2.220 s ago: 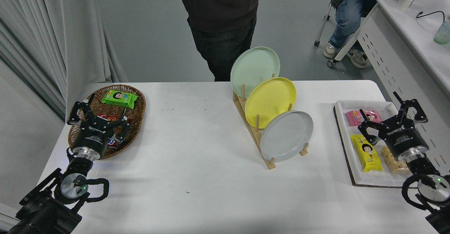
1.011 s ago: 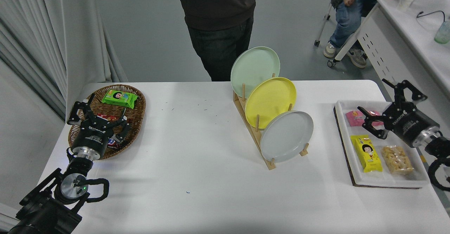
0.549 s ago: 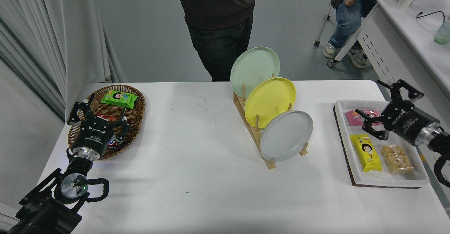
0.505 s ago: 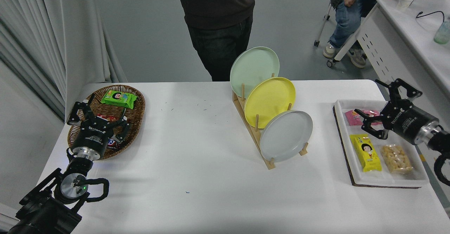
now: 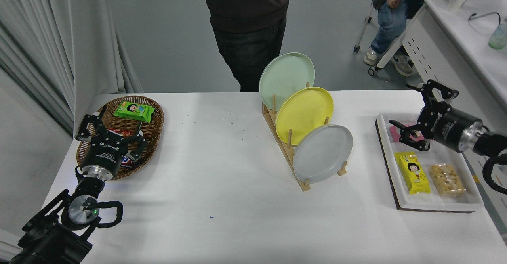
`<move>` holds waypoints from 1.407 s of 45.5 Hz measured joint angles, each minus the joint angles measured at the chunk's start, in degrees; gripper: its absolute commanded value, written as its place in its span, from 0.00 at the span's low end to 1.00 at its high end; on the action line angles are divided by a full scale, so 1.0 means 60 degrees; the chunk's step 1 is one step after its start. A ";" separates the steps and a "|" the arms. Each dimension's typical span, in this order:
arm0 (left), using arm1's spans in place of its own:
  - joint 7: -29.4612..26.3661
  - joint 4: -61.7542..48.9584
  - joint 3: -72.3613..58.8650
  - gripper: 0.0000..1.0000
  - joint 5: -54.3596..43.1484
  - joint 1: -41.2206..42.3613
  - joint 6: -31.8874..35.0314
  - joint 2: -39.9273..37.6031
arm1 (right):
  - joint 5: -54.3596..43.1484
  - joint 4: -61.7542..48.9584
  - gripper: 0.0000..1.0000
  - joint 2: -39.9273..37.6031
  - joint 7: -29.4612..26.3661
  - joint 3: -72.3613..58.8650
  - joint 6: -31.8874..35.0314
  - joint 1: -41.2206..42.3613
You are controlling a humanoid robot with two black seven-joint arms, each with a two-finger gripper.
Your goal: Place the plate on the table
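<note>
My right gripper (image 5: 408, 111) risen off snack tray (image 5: 435, 206), swung leftward, jaws wide (empty); plate (image 5: 323, 153) untouched in rack (image 5: 286, 153); approach begun.

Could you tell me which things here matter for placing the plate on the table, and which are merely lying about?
Job: grey plate in wooden rack, table, open right gripper.

Lying about: yellow plate, green plate, basket, snack tray, parked left gripper.

Both arms are built in black. Each gripper, left (image 5: 111, 131) and right (image 5: 420, 111), is made of linked black jaws on a round body printed with white lettering, backed by a silver wrist ring and looped black cables.
</note>
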 measured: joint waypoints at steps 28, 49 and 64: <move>-0.0001 0.0000 0.0004 0.98 0.0000 0.0000 -0.0002 -0.0002 | 0.0146 0.0722 0.99 0.0281 -0.0537 -0.0798 -0.0172 0.0731; -0.0006 0.0000 0.0004 0.98 0.0000 0.0000 -0.0006 -0.0002 | 0.0170 0.0890 1.00 0.0687 -0.1218 -0.0602 -0.0247 0.1034; -0.0005 0.0000 0.0005 0.98 0.0000 0.0001 -0.0005 -0.0002 | 0.0730 0.1095 1.00 0.0693 -0.3052 -0.0591 -0.0577 0.1442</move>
